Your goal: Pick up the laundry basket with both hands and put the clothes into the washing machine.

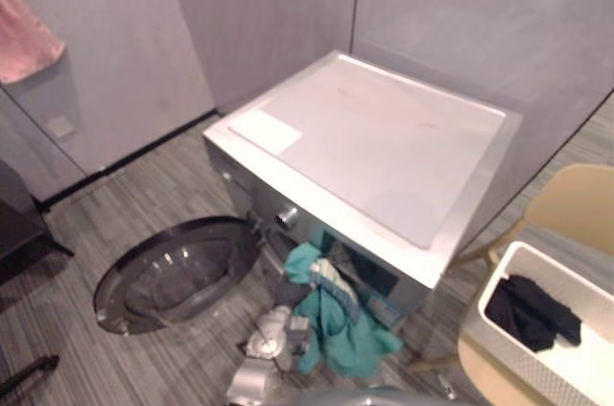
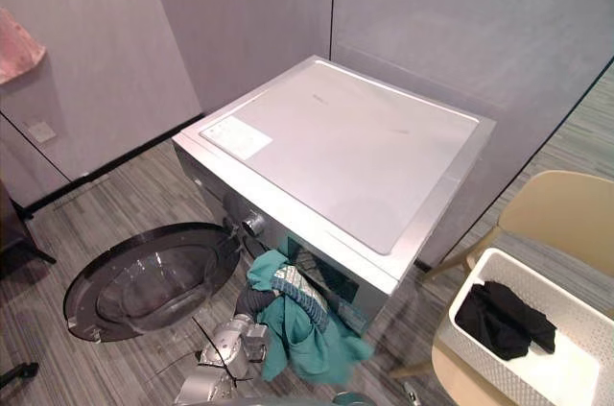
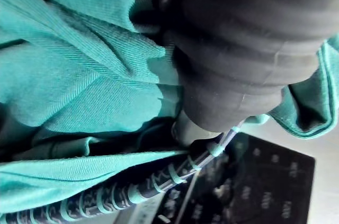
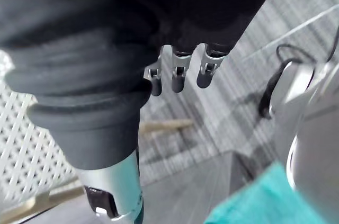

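Observation:
A teal garment (image 1: pixel 338 327) with a striped band hangs from my left hand in front of the silver washing machine (image 1: pixel 384 137). My left arm reaches up into that cloth. In the left wrist view the garment (image 3: pixel 79 75) wraps round my left hand (image 3: pixel 238 49) and hides its fingers. The white lattice laundry basket (image 1: pixel 491 283) sits on a chair at the right, with black clothes (image 1: pixel 532 315) inside. My right hand (image 4: pixel 179 75) hangs above the floor next to the basket's wall (image 4: pixel 26 150), fingers relaxed and holding nothing.
The machine's round door (image 1: pixel 177 272) lies swung open and low to the left of the drum. A tan chair (image 1: pixel 576 204) carries the basket. Grey partition walls stand close behind the machine, and a pink cloth (image 1: pixel 24 32) hangs at the upper left.

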